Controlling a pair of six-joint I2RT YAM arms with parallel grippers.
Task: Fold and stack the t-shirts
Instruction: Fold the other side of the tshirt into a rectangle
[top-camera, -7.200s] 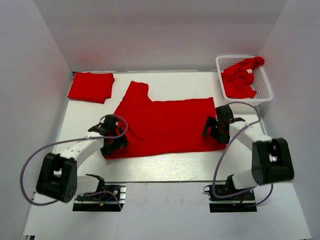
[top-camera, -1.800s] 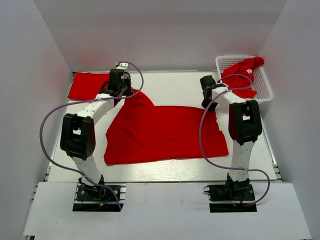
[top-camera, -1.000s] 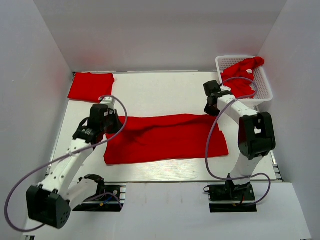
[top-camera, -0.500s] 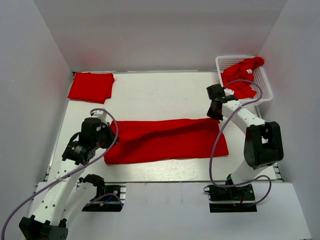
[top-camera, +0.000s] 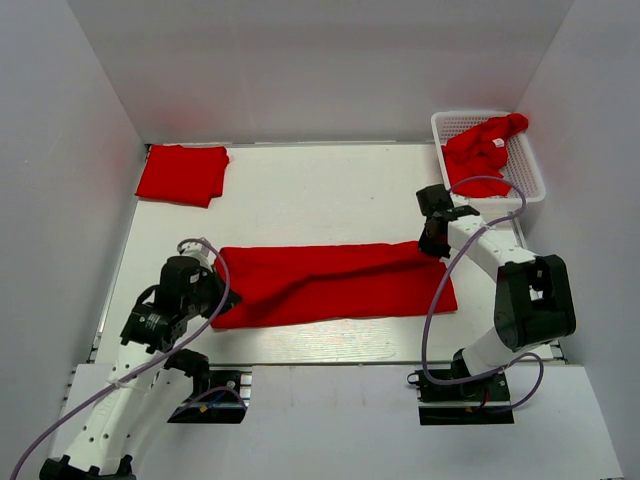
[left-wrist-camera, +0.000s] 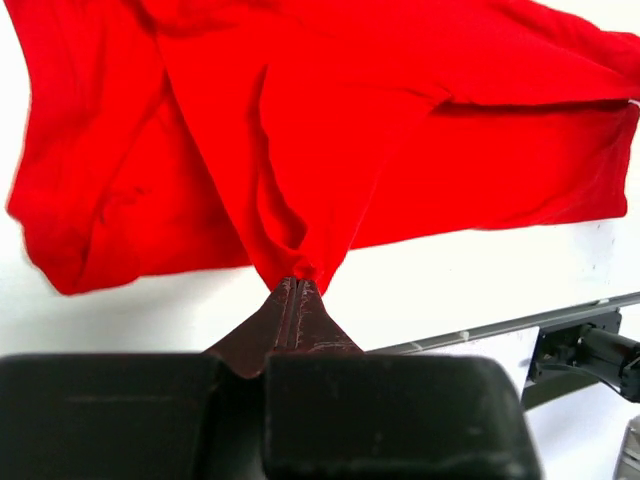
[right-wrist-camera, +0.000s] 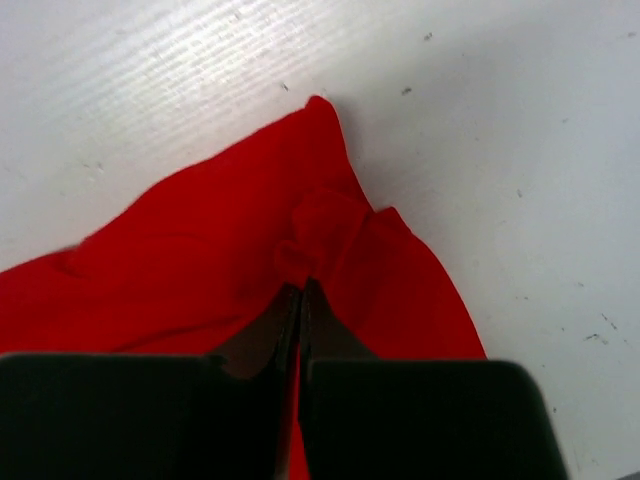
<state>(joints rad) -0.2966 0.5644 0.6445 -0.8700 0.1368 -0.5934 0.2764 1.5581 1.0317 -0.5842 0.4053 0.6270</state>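
A red t-shirt lies across the middle of the table as a long band, its far edge folded over toward the near side. My left gripper is at its left end. In the left wrist view the left gripper is shut on a pinch of the t-shirt, which fans out beyond the tips. My right gripper sits at the band's far right corner. In the right wrist view the right gripper pinches a small pucker of the t-shirt, with only a hairline slit between its jaws.
A folded red t-shirt lies at the back left corner. The white lattice basket at the back right holds a crumpled red t-shirt with a small white label. White walls close in the table on three sides.
Both grippers have come toward the near side with the shirt's far edge, narrowing it into a band. The left arm has risen higher at the left end. The right jaws show a thin slit.
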